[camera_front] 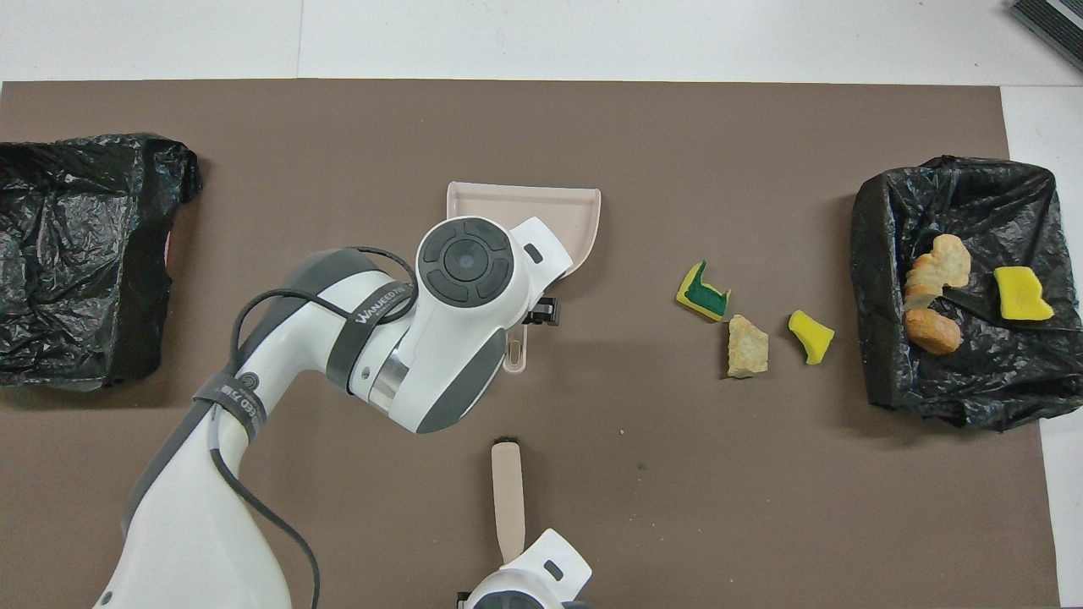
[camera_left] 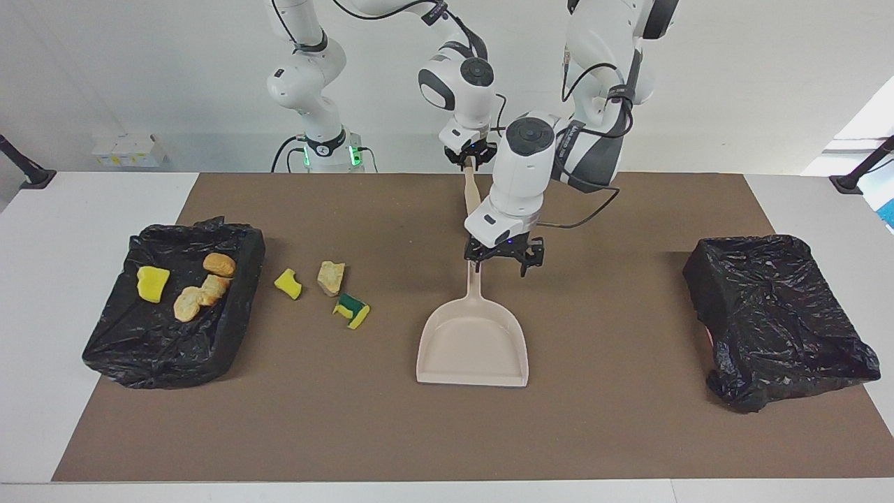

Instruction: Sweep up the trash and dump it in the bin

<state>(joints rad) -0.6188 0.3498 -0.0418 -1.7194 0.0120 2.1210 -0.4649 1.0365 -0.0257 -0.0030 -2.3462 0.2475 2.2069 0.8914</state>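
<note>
Three trash scraps lie on the brown mat: a yellow one (camera_left: pixel 288 283), a tan one (camera_left: pixel 331 277) and a green-and-yellow one (camera_left: pixel 351 311). Beside them, a black-lined bin (camera_left: pixel 112 349) at the right arm's end holds more trash: a yellow scrap (camera_left: pixel 152 283) and tan chunks (camera_left: pixel 197 297). The beige dustpan (camera_left: pixel 472 349) lies flat mid-mat. My left gripper (camera_left: pixel 500 269) hangs open just over its handle (camera_left: pixel 475 283). My right gripper (camera_left: pixel 469 159) is closing on the end of the beige brush (camera_front: pixel 508 495), whose bristles rest on the mat.
A second black-lined bin (camera_left: pixel 775 318) sits at the left arm's end with nothing showing inside. The left arm's body covers part of the dustpan (camera_front: pixel 525 203) from above. White table borders the mat (camera_left: pixel 628 433) on all sides.
</note>
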